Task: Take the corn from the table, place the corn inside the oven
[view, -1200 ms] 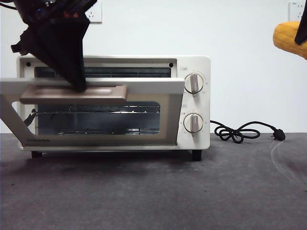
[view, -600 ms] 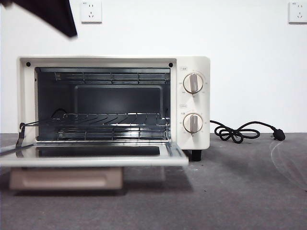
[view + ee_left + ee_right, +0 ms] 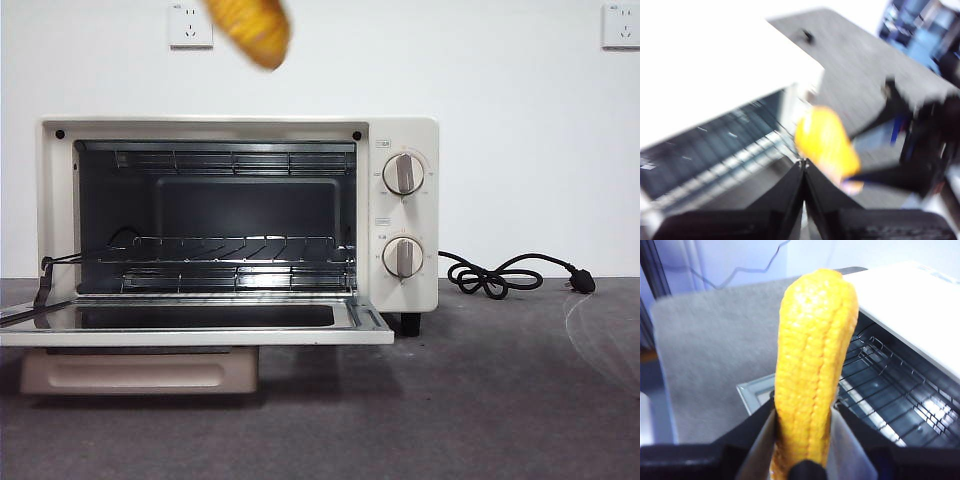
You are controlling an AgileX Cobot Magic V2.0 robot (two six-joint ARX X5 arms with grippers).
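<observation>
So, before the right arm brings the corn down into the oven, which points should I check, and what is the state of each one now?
1. Oven door fully open: ok, it lies flat in front of the cavity.
2. Corn held firmly: ok, the right gripper has its jaws closed on the cob's lower end.
3. Wire rack free of items: ok, nothing lies on it in the front view.
4. Corn in line with the opening: not ok, its tip hangs above the oven's top.
5. Left gripper out of the way: cannot tell, its view is blurred; its jaws are shut, empty, close to the corn.
6. Power cord clear of the path: ok, it lies on the table beside the oven.
</observation>
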